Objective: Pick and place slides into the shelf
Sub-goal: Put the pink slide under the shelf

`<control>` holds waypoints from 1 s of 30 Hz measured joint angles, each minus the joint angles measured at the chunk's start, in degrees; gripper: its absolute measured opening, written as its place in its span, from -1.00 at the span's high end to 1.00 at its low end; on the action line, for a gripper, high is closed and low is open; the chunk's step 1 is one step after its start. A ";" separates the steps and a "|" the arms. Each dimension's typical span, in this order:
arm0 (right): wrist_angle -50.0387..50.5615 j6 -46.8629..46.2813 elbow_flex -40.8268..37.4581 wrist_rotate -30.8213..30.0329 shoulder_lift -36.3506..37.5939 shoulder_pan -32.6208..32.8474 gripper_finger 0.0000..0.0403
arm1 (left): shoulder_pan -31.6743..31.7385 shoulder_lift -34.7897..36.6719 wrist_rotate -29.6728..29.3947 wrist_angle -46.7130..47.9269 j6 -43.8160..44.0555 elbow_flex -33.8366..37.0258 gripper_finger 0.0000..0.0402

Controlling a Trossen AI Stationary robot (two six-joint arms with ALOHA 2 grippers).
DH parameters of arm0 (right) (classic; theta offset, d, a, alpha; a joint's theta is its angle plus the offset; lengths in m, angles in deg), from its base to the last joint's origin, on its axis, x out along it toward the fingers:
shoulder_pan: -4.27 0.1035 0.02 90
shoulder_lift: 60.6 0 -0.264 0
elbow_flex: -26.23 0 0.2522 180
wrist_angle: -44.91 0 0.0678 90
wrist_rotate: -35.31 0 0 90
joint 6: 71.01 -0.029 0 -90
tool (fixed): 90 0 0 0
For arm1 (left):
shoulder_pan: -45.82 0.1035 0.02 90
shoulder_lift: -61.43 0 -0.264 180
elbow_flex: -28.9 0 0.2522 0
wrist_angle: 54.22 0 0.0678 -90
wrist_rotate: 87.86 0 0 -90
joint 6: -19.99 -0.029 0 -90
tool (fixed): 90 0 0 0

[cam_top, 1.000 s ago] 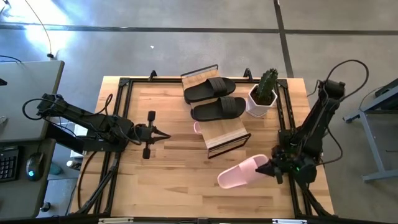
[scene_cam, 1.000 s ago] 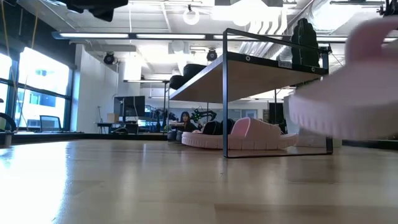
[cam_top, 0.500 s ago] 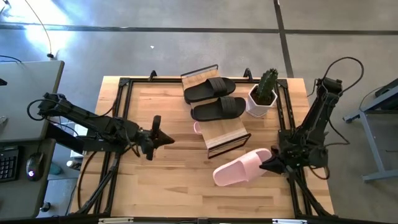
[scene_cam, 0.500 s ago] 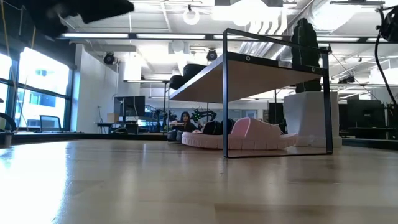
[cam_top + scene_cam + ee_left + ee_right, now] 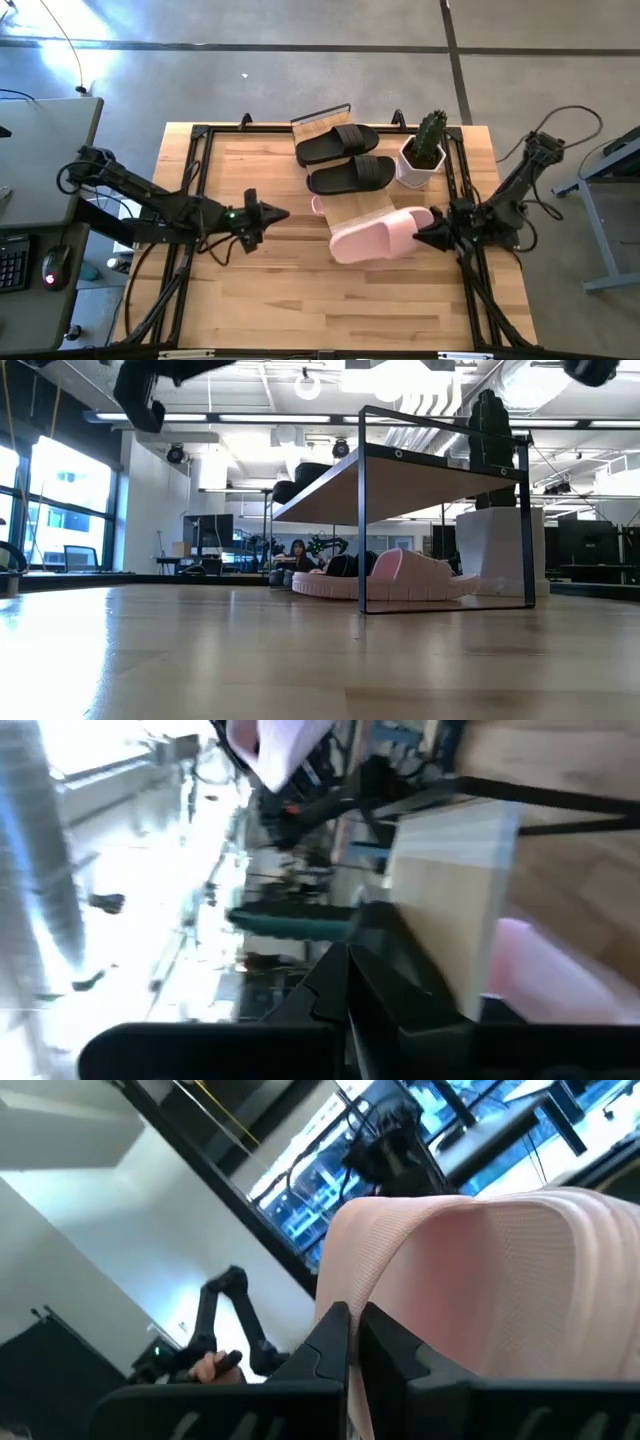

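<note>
Lifted from the near table edge, the pink slide [image 5: 372, 235] is now hanging over the shelf [image 5: 352, 212], pinched in the shut right gripper [image 5: 425, 230], which should be easing it down flat.

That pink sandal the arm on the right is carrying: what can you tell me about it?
The pink slide is a pale, matte slip-on with a thick sole and one wide strap, ribbed on its surface in the right wrist view. The right gripper is shut on one end and holds it in the air, lying roughly level, above the front edge of the wooden shelf. Nothing else seems to touch it. Its mate already lies on the table under the shelf.
</note>
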 joint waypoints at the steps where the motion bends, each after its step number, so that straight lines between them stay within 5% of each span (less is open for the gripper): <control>1: 0.00 -0.01 0.00 1.88 0.46 -1.68 1.00 | -1.06 -0.16 -1.44 -1.16 -1.75 0.00 1.00; 14: 0.11 -8.92 0.02 16.73 1.14 -19.57 1.00 | -6.65 -6.11 -7.53 -12.57 -15.14 -0.02 0.76; 22: 0.59 -15.20 0.09 23.55 0.46 -28.01 1.00 | -6.65 -11.46 -13.85 -12.03 -17.49 -5.43 0.46; 30: 1.58 -19.28 0.54 31.84 -2.38 -35.30 1.00 | -6.65 -13.43 -13.07 -8.14 -18.79 -8.47 0.28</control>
